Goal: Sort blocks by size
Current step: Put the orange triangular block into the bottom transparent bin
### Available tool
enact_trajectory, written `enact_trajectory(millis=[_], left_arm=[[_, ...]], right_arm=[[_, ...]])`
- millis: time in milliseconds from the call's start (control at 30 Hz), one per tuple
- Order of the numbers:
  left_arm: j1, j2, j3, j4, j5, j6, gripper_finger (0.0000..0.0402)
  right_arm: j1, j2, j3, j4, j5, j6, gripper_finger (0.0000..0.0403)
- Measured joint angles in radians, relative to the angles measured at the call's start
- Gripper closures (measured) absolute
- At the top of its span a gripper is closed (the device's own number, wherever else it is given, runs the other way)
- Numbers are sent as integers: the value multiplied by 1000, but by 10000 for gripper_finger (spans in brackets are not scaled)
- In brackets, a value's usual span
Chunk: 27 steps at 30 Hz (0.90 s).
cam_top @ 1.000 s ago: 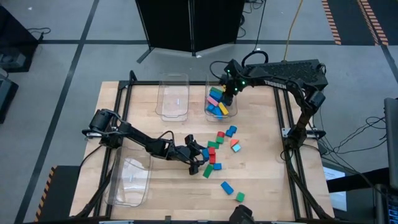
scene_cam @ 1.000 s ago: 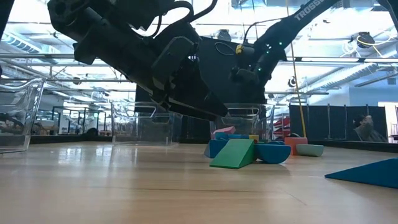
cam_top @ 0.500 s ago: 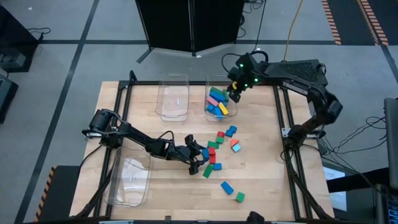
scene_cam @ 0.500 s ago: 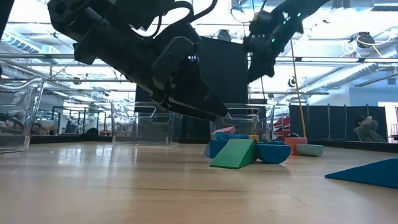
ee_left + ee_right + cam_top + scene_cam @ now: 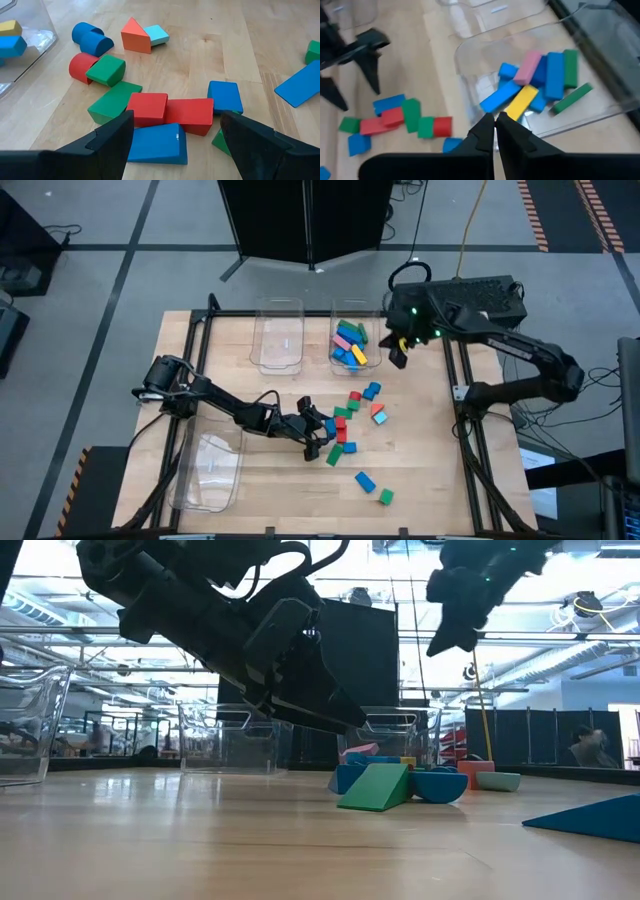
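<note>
Blocks, loose lot (image 5: 350, 423): you have a scatter of red, green, blue and one orange-and-cyan pair lying on the bare wood at centre of the high view, with two outliers, a blue one (image 5: 365, 480) and a green one (image 5: 386, 496), lower right of it.

Blocks, binned lot (image 5: 349, 343): long pieces in pink, blue, yellow, cyan and green lie in the clear bin (image 5: 351, 308) at upper centre of the high view. In the right wrist view they show at upper right (image 5: 540, 80), piled loosely.

Bins, other: one clear bin (image 5: 277, 337) just left of the filled one, holding no block you can see; another (image 5: 211, 468) at lower left of the high view, likewise.

Left gripper (image 5: 322, 438): low over the left edge of the loose lot, jaws wide apart and holding nothing. In its wrist view the two fingers straddle a blue wedge (image 5: 156, 143) and two red blocks (image 5: 170, 110) touching end to end.

Right gripper (image 5: 398, 358): in the air just right of the filled bin, jaws together, nothing between them.

Step in hand, by judgement: the long pieces look largely sorted; you are between picks, with the short and medium pieces not yet sorted.

Next move, by judgement: bring the right jaws back over the loose lot for a single block. Most pieces there touch one another, so you will need to pick an exposed one or nudge it free first, then carry it to the bin for its size.
</note>
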Motion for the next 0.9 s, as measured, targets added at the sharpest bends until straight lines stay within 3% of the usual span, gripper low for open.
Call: enact_trajectory(millis=[267,533,767,900], left_arm=[[0,0,0,1,-14,1,104],[0,0,0,1,-50,1,104],[0,0,0,1,-55,2,104],[0,0,0,0,-114,2,104]], right_arm=[[91,-151,-194,99,1,84,390],[187,-275,-293,159,4,162,390],[306,-315,-333,207,5,226,390],[383,-316,-382,260,10,267,390]])
